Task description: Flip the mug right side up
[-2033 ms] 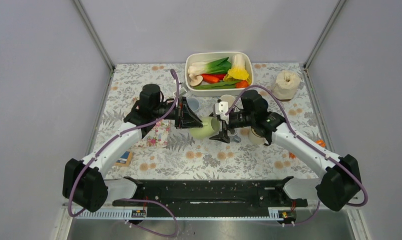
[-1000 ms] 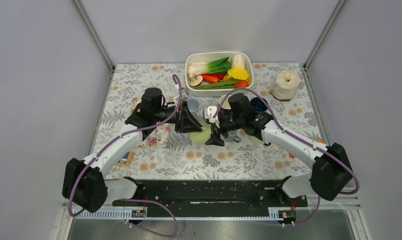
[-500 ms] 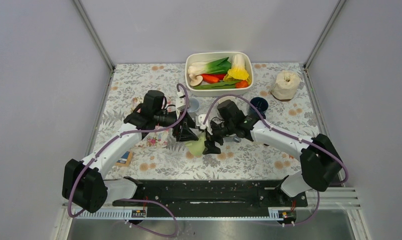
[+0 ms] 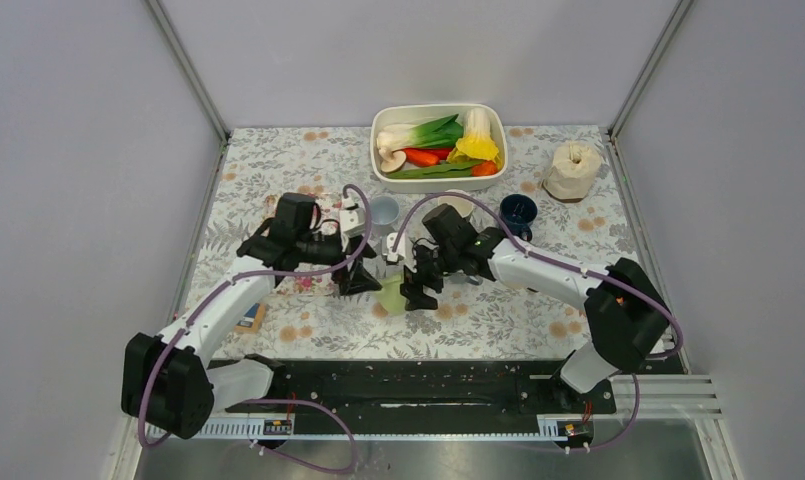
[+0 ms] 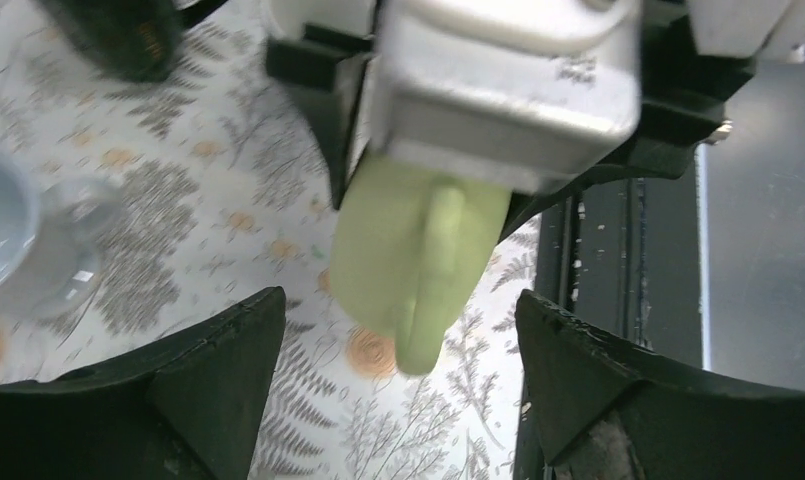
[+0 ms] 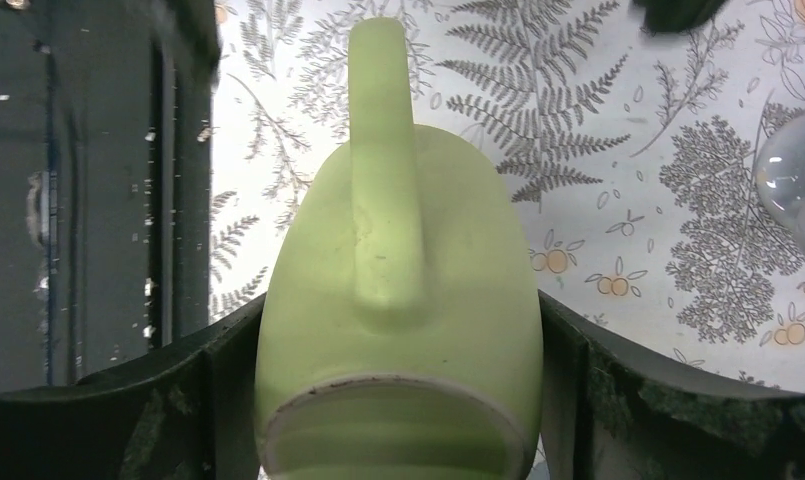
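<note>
Just over the table [image 4: 498, 320], front middle: pinching the green mug [image 6: 398, 330] across its round belly with the right gripper [image 4: 410, 290], with the left gripper [image 4: 356, 277] spread wide beside it, touching nothing. Could slip on that smooth curve, or topple if let go tilted.

TEXT: you'll find nothing legible in any view | MARKS: faint dark specks on the silver housing [image 5: 508, 90], about 1 o'clock in your left wrist view, may be print, too blurred to read | CARD: small blue-and-orange card [image 4: 248, 317], 8 o'clock on the table [image 4: 498, 320], too small to read
</note>
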`<state>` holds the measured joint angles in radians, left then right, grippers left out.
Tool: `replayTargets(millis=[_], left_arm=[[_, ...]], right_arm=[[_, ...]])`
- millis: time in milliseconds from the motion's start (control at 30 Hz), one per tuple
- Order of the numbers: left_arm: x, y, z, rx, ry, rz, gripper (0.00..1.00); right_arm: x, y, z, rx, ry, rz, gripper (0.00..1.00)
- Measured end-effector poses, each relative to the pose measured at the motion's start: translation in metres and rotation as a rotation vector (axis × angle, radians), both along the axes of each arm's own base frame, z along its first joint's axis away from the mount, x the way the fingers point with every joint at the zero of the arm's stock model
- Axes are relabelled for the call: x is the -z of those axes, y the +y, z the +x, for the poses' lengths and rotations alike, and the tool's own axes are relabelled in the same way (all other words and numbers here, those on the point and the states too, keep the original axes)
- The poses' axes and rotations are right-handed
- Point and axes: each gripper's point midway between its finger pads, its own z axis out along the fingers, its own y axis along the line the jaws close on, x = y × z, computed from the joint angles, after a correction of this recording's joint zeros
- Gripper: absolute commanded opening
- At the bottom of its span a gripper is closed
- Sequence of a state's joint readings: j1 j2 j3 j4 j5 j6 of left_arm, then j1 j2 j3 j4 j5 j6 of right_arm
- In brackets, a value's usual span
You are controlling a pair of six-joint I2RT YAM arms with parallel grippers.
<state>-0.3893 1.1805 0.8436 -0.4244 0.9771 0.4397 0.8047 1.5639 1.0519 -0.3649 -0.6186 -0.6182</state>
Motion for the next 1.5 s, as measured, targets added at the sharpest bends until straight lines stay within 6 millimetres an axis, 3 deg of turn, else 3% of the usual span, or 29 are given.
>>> replayTargets(millis=[200, 500, 733, 933, 1033, 1200, 1333, 1500], left_arm=[[0.002, 0.042, 0.027, -0.167, -0.011, -0.01, 0.94], [0.006, 0.082, 0.034, -0.267, -0.056, -0.013, 0.96], [0.02, 0.098, 0.03, -0.277, -0.041, 0.011, 0.98], [0.028, 0.101, 0.026, -0.259, -0.035, 0.029, 0.99], [0.031, 0.101, 0.025, -0.246, -0.035, 0.037, 0.99], [0.036, 0.101, 0.023, -0.229, -0.035, 0.048, 0.99], [0.041, 0.102, 0.023, -0.216, -0.038, 0.055, 0.99], [0.046, 0.102, 0.024, -0.202, -0.038, 0.062, 0.99]], right_arm=[[0.02, 0.005, 0.012, 0.035, -0.04, -0.092, 0.0], [0.042, 0.022, 0.029, 0.052, -0.105, -0.253, 0.0], [0.045, 0.028, 0.042, 0.061, -0.165, -0.34, 0.0], [0.054, 0.024, 0.042, 0.058, -0.172, -0.395, 0.09], [0.053, 0.024, 0.042, 0.061, -0.176, -0.406, 0.17], [0.054, 0.025, 0.043, 0.061, -0.173, -0.412, 0.48], [0.054, 0.023, 0.042, 0.054, -0.172, -0.42, 0.67], [0.052, 0.022, 0.042, 0.045, -0.171, -0.427, 0.82]])
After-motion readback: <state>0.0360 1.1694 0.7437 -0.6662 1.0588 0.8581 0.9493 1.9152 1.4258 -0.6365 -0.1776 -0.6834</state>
